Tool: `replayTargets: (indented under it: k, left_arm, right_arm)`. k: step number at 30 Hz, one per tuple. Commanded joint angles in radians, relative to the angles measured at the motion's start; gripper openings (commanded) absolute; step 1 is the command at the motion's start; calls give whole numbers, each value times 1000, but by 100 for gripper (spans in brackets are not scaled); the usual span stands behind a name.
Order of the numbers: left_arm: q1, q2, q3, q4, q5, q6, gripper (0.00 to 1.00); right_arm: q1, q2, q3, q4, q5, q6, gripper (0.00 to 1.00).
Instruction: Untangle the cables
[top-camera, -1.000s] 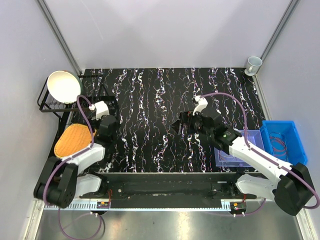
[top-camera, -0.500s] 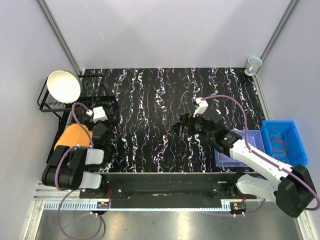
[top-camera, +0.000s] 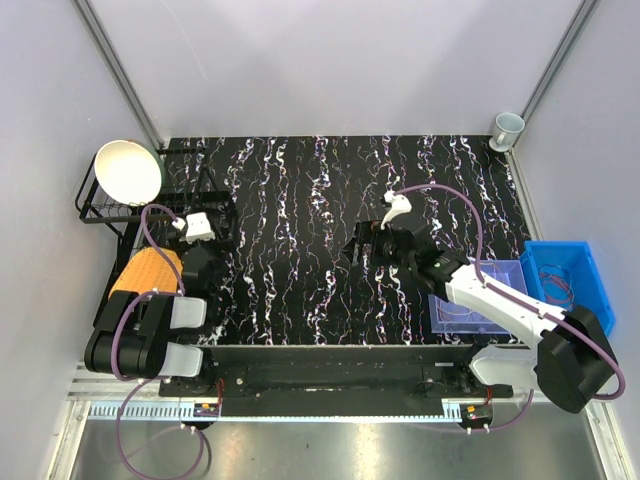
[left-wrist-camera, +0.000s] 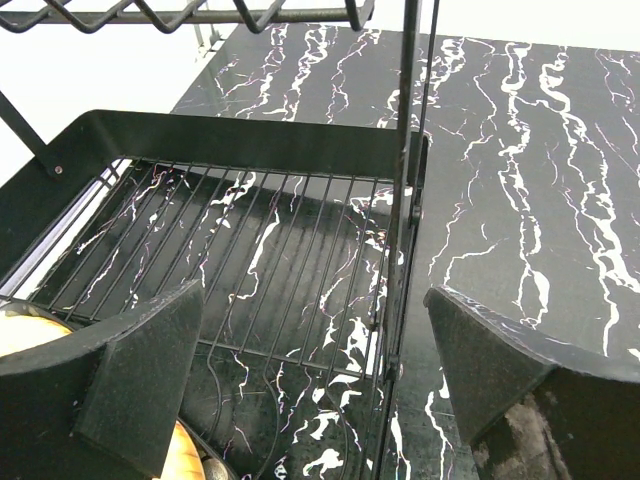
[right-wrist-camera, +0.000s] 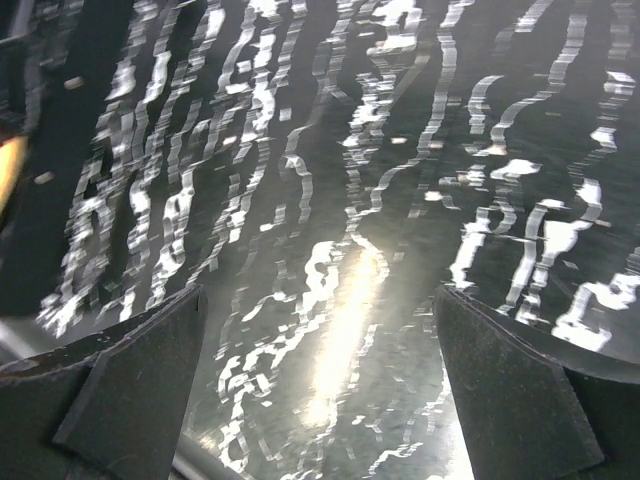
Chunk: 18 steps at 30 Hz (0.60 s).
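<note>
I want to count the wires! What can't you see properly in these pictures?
Top view: the cables in the blue bin are too small to count.
Top view: the right arm covers part of the clear tray.
Right wrist view: the table is blurred.

We log the left arm (top-camera: 140, 335) folded back to its base, left gripper (left-wrist-camera: 312, 340) now facing the wire rack (left-wrist-camera: 250, 150); the right arm (top-camera: 500, 300) swings slightly left.
</note>
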Motion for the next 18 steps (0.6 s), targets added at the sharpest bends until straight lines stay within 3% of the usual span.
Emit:
replayTargets:
  k: [1, 6, 11, 18]
  left_arm:
    - [8, 6, 22, 42, 26, 1, 99]
    - [10, 6, 23, 40, 26, 1, 99]
    - [10, 6, 23, 40, 26, 1, 99]
    - [11, 6, 23, 40, 26, 2, 99]
  right_arm:
    - [6, -37, 14, -17, 163, 16, 100]
    - [4, -74, -1, -9, 160, -19, 100]
    - [4, -129, -55, 104, 158, -13, 100]
    - [6, -111, -11, 57, 190, -7, 100]
